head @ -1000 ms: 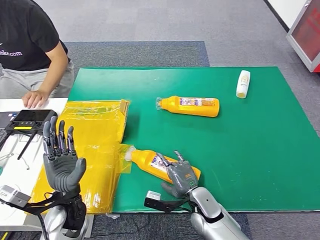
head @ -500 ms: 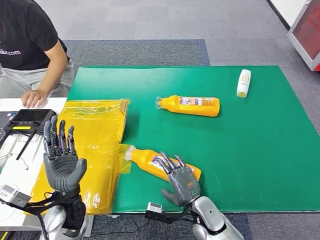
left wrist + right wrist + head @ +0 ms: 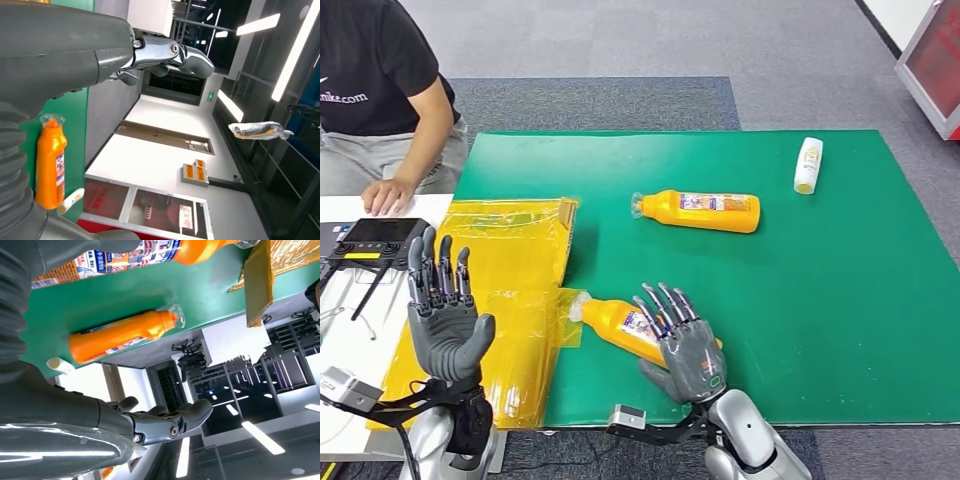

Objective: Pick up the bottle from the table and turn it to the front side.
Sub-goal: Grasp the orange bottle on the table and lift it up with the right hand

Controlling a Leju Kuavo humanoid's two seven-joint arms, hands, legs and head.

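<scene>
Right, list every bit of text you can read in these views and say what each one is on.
"nike.com": white print on the person's black T-shirt, cut off at the picture's edge, so it may be part of a longer word.
Label on the near orange plastic bottle by the right hand: printed, too small to read.
Label on the far orange plastic bottle: too blurred to read.
Small white bottle: a yellow mark, unreadable.
Wall signs in the left wrist view: unreadable.
</scene>
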